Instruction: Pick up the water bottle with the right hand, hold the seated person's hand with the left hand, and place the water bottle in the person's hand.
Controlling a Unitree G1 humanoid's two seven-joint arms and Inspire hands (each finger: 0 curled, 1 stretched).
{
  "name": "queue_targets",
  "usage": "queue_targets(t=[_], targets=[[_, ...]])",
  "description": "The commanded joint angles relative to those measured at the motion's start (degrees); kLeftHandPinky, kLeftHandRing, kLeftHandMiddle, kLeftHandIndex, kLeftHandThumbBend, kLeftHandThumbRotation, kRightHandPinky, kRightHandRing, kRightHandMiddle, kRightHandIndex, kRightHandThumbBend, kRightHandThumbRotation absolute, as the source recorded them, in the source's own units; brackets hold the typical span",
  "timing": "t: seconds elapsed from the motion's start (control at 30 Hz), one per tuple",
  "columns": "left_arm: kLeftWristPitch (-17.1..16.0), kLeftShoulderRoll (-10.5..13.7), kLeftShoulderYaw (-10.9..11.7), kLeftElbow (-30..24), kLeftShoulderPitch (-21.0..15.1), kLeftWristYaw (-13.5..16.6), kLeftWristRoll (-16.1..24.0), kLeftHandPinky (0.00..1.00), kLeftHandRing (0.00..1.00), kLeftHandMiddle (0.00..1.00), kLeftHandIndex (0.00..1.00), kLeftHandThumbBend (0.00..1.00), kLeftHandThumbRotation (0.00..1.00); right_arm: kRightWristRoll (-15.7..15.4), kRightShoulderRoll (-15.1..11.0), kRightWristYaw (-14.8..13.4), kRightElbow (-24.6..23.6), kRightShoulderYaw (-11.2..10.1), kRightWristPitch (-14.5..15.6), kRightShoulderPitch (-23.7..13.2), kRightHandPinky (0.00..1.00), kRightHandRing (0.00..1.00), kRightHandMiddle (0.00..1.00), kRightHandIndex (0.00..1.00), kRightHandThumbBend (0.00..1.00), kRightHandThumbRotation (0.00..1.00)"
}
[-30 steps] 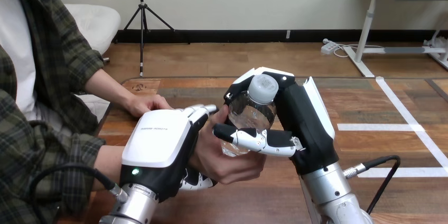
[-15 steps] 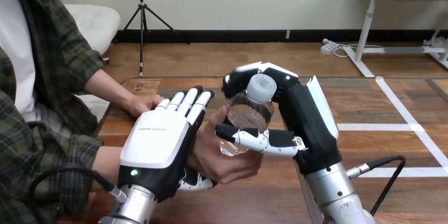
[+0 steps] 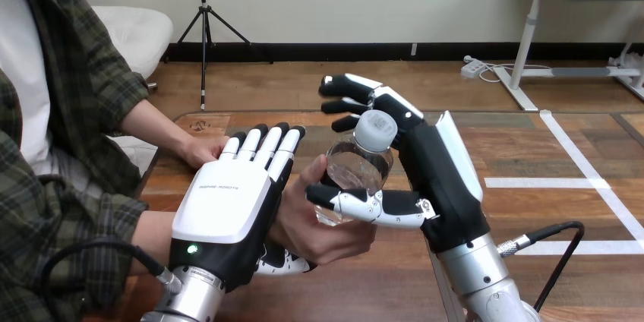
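Now the handover looks nearly done: the water bottle (image 3: 355, 164) stands in the person's hand (image 3: 328, 237). The right hand (image 3: 440, 181) has its fingers (image 3: 357, 94) stretched open behind the bottle, with the thumb across its front. The left hand (image 3: 228, 212) lies flat and open over the person's hand. Next, the right hand should draw away without tipping the bottle.

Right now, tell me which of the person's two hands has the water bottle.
The person's nearer hand, between the left hand and right hand, cups the water bottle. The person's farther hand rests empty on the table.
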Motion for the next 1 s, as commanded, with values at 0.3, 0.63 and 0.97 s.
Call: queue_targets(t=[0.3,0.63,0.97], targets=[[-1.92,0.32,-0.02,-0.36,-2.19,0.47,-1.15,1.00,1.00,1.00,1.00,0.98,0.29,-1.17,-2.16,0.16,-3.03,-0.04,0.74,-2.82,0.84,0.93,0.95,0.91,0.74,0.06],[-3.19,0.93,0.25,-0.61,-2.22,-0.88,-3.41,1.00,1.00,1.00,1.00,0.99,0.30,-0.87,-2.85,0.81,-3.66,0.26,1.63,-2.78,0.87,0.96,0.98,0.94,0.76,0.09],[-5.25,1.58,0.58,-0.56,-2.17,-1.25,-5.80,1.00,1.00,1.00,1.00,1.00,0.30,-0.55,-3.16,0.86,-4.70,0.32,2.85,-2.37,0.90,0.97,0.99,0.94,0.77,0.12]])
